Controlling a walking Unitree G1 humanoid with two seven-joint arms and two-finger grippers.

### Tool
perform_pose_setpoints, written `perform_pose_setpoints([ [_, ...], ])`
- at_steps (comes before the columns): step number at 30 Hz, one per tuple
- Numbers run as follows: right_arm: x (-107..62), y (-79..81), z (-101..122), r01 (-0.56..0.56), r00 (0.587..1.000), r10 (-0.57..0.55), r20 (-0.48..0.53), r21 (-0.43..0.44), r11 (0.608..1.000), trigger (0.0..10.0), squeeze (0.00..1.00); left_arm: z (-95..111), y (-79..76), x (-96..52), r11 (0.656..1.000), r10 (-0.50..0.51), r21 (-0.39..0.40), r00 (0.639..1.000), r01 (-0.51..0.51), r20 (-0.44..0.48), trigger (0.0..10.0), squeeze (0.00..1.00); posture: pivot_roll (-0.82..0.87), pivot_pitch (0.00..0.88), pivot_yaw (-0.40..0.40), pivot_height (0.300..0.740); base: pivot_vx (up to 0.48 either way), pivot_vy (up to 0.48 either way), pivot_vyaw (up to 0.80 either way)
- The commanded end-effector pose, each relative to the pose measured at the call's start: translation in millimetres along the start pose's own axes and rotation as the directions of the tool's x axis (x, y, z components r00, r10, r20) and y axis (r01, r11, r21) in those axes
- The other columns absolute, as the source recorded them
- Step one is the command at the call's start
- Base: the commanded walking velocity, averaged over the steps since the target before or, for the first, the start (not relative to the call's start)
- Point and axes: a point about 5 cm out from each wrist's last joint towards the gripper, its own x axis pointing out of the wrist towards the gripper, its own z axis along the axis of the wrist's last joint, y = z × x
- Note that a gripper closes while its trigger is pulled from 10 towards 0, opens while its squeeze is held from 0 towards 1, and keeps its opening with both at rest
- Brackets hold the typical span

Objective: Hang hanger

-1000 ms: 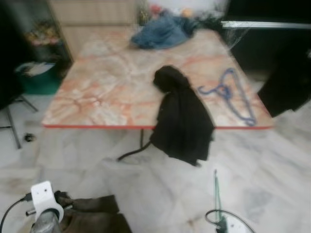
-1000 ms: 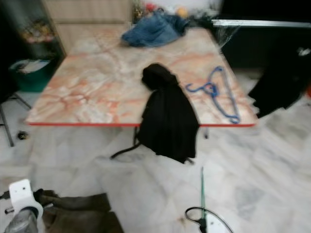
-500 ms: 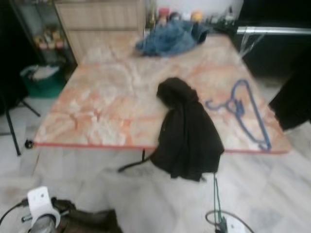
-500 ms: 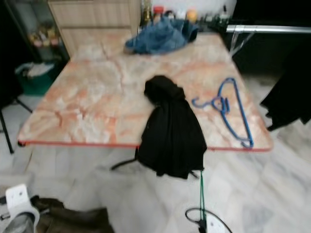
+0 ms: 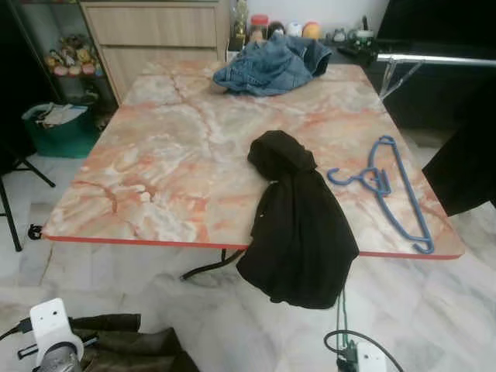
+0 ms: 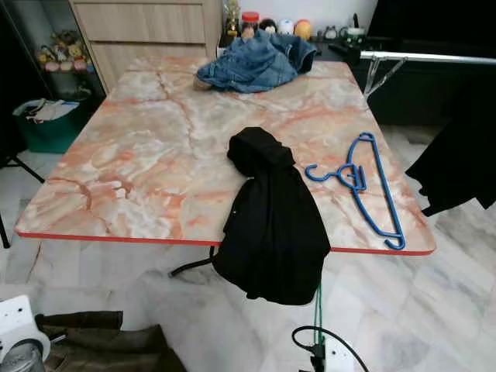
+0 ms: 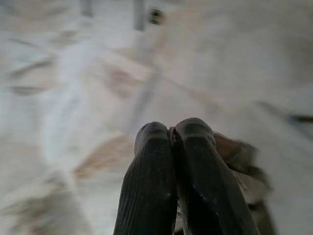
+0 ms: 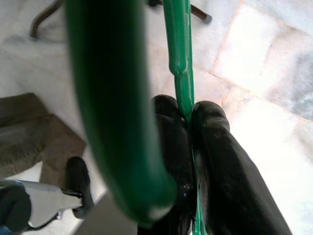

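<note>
Fingers (image 8: 215,161) of my right gripper (image 8: 188,117) are pinched together on a green hanger (image 8: 178,44), low above the marble floor (image 5: 434,310). My left gripper (image 7: 172,131) hangs with its fingers pressed together, and olive cloth shows just behind the tips; the same olive garment (image 5: 132,349) hangs from the left gripper. Past them I see the marble-patterned table (image 6: 139,155). A black garment (image 6: 271,225) spills over its near edge, and a blue hanger (image 6: 360,182) lies flat just beside it on the robot's right. A denim garment (image 6: 252,62) is heaped at the far edge. A metal rail (image 6: 430,56) runs along the far right.
</note>
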Motion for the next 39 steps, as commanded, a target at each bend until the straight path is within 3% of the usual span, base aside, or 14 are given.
perform_pose_setpoints([
  [1,-0.5,-3.8,0,0.014,1.000,-0.014,0.003,0.010,1.000,10.0,0.00,15,23.8,6.2,0.992,0.129,0.007,0.990,-0.130,0.064,10.0,0.00,0.01,0.018,0.000,0.740,0.000,0.000,0.00],
  [4,-0.3,-3.9,1,0.014,1.000,-0.014,0.006,0.014,1.000,10.0,0.00,32,42.9,11.3,0.975,0.221,-0.018,0.967,-0.220,0.126,10.0,0.00,0.01,0.013,-0.001,0.740,0.000,0.000,0.00],
  [9,0.0,-3.9,2,0.013,1.000,-0.013,0.007,0.013,1.000,10.0,0.00,67,74.1,17.3,0.928,0.372,-0.052,0.900,-0.370,0.227,10.0,0.00,0.02,0.007,0.002,0.740,0.000,0.000,0.00],
  [12,0.4,-2.3,3,0.009,1.000,-0.009,0.008,0.014,1.000,10.0,0.00,84,80.9,19.2,0.910,0.411,-0.064,0.869,-0.410,0.274,10.0,0.00,0.02,0.007,0.004,0.740,0.000,0.000,0.00],
  [16,0.9,0.5,3,0.003,1.000,-0.003,0.012,0.015,1.000,10.0,0.00,88,76.2,20.1,0.914,0.402,-0.074,0.871,-0.398,0.283,10.0,0.00,0.02,0.011,0.007,0.740,0.000,0.000,0.00],
  [18,1.1,2.2,4,0.001,1.000,-0.001,0.018,0.018,1.000,10.0,0.00,88,59.4,20.4,0.938,0.341,-0.047,0.890,-0.344,0.304,10.0,0.00,0.02,0.015,0.008,0.740,0.000,0.000,0.00],
  [20,1.0,2.0,4,0.001,1.000,-0.002,0.018,0.018,1.000,10.0,0.00,88,56.6,20.4,0.942,0.331,-0.048,0.893,-0.333,0.304,10.0,0.00,0.02,0.015,0.008,0.740,0.000,0.000,0.00],
  [24,1.0,1.7,4,0.004,1.000,-0.004,0.019,0.021,1.000,10.0,0.00,85,30.7,21.4,0.983,0.186,-0.059,0.940,-0.176,0.287,10.0,0.00,0.02,0.022,0.011,0.740,0.000,0.000,0.00],
  [28,1.1,1.6,4,0.005,1.000,-0.006,0.022,0.027,1.000,10.0,0.00,73,2.0,19.5,0.997,0.026,-0.072,0.973,-0.009,0.228,10.0,0.00,0.03,0.028,0.015,0.740,0.000,0.000,0.00],
  [30,1.2,2.6,4,0.004,1.000,-0.005,0.024,0.031,1.000,10.0,0.00,56,-29.8,12.5,0.981,-0.191,-0.001,0.967,0.194,0.166,10.0,0.00,0.02,0.030,0.018,0.740,0.000,0.000,0.00],
  [31,1.2,2.6,4,0.004,1.000,-0.005,0.024,0.031,1.000,10.0,0.00,56,-29.8,12.5,0.981,-0.191,-0.001,0.967,0.194,0.166,10.0,0.00,0.02,0.030,0.018,0.740,0.000,0.000,0.00],
  [33,1.2,3.5,4,0.003,1.000,-0.004,0.025,0.035,0.999,10.0,0.00,42,-52.4,3.4,0.941,-0.339,0.055,0.933,0.335,0.117,10.0,0.00,0.02,0.034,0.022,0.740,0.000,0.000,0.00],
  [36,1.2,5.1,3,0.003,1.000,-0.003,0.024,0.037,0.999,10.0,0.00,23,-66.7,-7.4,0.905,-0.418,0.114,0.906,0.409,0.067,10.0,0.00,0.02,0.038,0.027,0.740,0.000,0.000,0.00],
  [39,1.1,5.7,3,0.003,1.000,-0.004,0.023,0.038,0.999,10.0,0.00,16,-68.1,-10.2,0.899,-0.427,0.126,0.903,0.419,0.044,10.0,0.00,0.02,0.039,0.029,0.740,0.000,-0.092,0.00],
])
